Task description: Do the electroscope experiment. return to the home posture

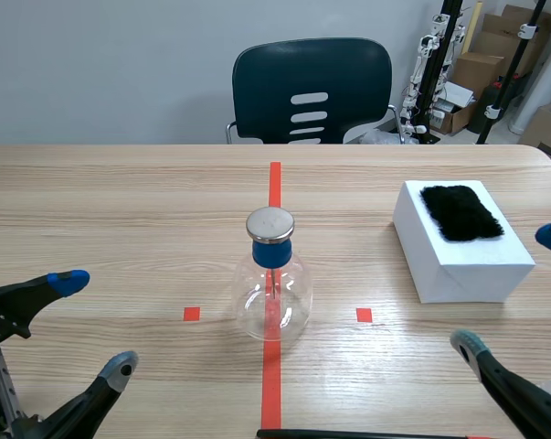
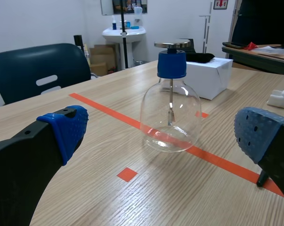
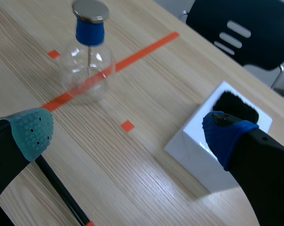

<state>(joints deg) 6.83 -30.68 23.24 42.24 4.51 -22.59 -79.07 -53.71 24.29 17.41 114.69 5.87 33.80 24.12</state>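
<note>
Low over the table [image 1: 120,201], left hand [image 1: 94,324] and right hand [image 1: 511,291] wide open, holding nothing.

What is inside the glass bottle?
A thin metal rod hangs down the middle of the glass bottle. Its top is hidden inside the blue cap, so how it meets the metal disc above cannot be seen.

A clear glass flask with blue stopper and metal disc [image 1: 271,283] stands mid-frame on the wooden tabletop [image 1: 120,210]. To its right sits a white box [image 1: 462,265] with a black fur pad [image 1: 460,212] on top. Behind the tabletop, at upper centre, is a dark plastic chair [image 1: 312,90].
</note>
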